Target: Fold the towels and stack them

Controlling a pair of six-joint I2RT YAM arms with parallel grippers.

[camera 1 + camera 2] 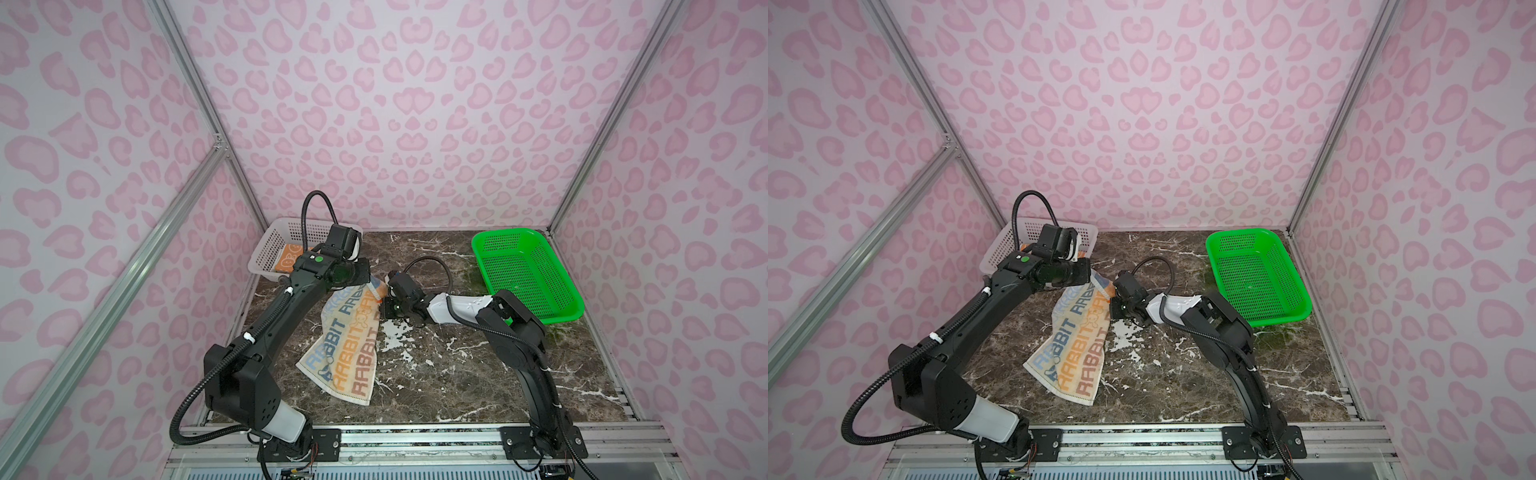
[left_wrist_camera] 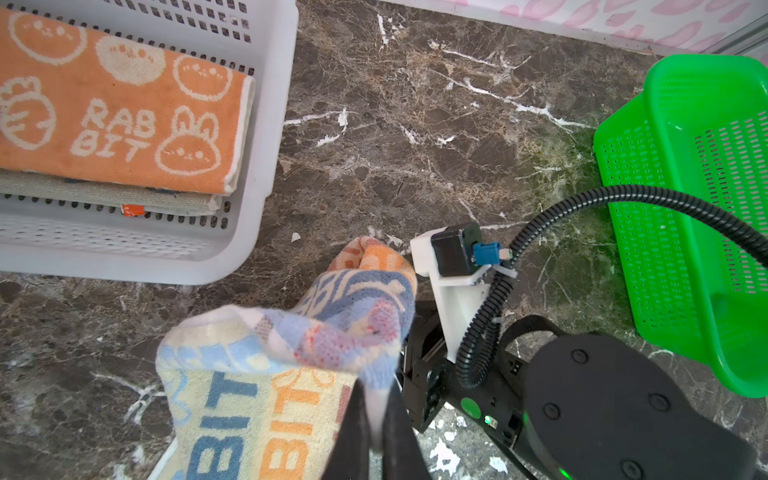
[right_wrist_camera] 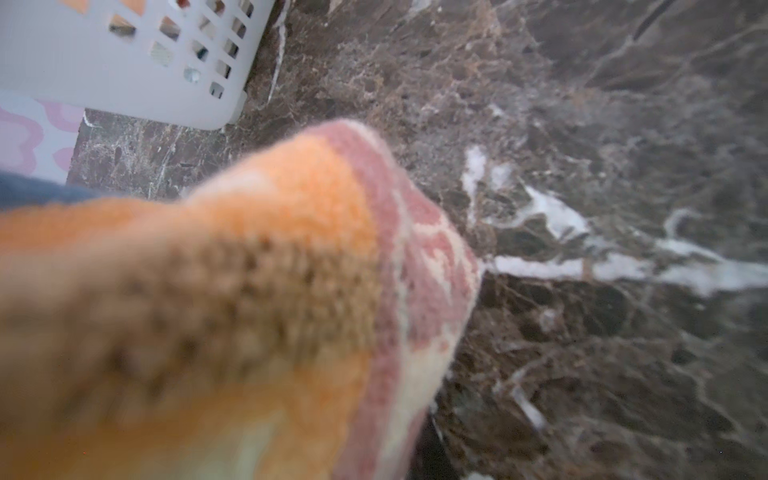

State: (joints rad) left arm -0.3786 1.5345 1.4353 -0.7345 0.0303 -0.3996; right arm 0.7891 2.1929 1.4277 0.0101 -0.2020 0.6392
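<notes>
In both top views the towel (image 1: 349,345) runs long from mid-frame down toward lower centre, its low end on the counter (image 1: 457,374), its top bunched and pinched tight in my raised left hand (image 2: 376,390). My right hand (image 1: 385,306) reaches in low from the right, touching the towel's upper right edge; whether it grips I cannot tell.

left gripper (image 2: 376,424) raised, clamped shut; right gripper (image 1: 385,305) low, close beside

Three towels (image 2: 232,411) (image 2: 120,124) (image 2: 99,194), two baskets (image 1: 266,249) (image 1: 561,299) — two arms (image 1: 274,316) (image 1: 519,345)
</notes>
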